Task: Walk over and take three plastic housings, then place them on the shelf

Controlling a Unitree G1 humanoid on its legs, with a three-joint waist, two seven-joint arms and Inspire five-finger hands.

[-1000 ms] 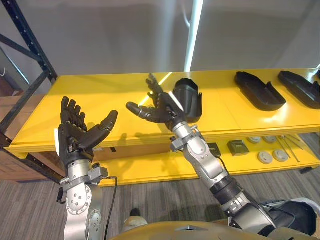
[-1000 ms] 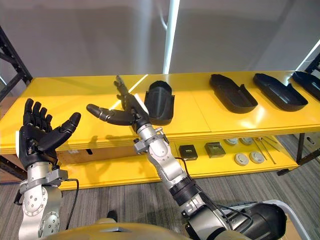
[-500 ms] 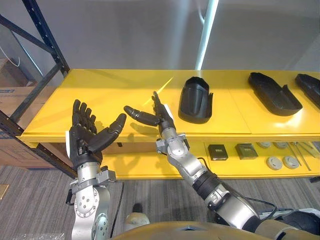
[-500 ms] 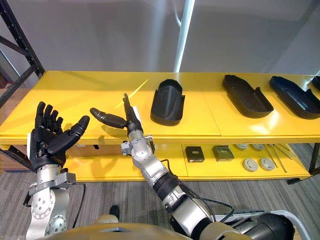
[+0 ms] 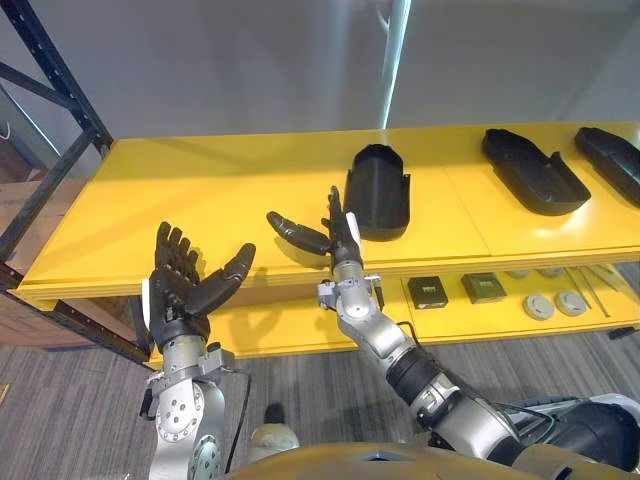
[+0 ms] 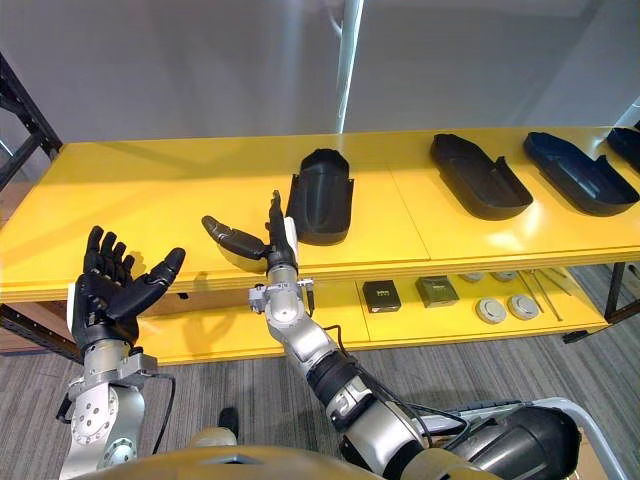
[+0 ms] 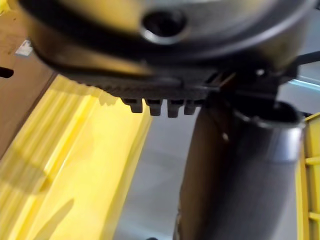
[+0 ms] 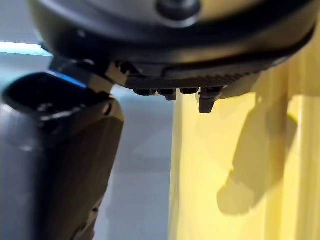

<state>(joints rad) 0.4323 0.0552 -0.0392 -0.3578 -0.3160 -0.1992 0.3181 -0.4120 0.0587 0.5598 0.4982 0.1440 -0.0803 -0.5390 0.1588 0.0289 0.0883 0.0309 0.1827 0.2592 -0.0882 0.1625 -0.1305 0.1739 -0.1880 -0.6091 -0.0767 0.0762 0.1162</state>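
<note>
Housing (image 5: 379,192) now apart from right hand (image 5: 342,240) (outstretched)

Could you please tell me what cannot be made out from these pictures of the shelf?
Dark piece at the far right of the yellow shelf: cut off by the right eye view's edge, so it cannot be identified.
Small parts on the lower tier: too small to identify.
Right hand and shelf: the hand overlaps the shelf's front edge in both eye views, so touching or apart cannot be told.
</note>
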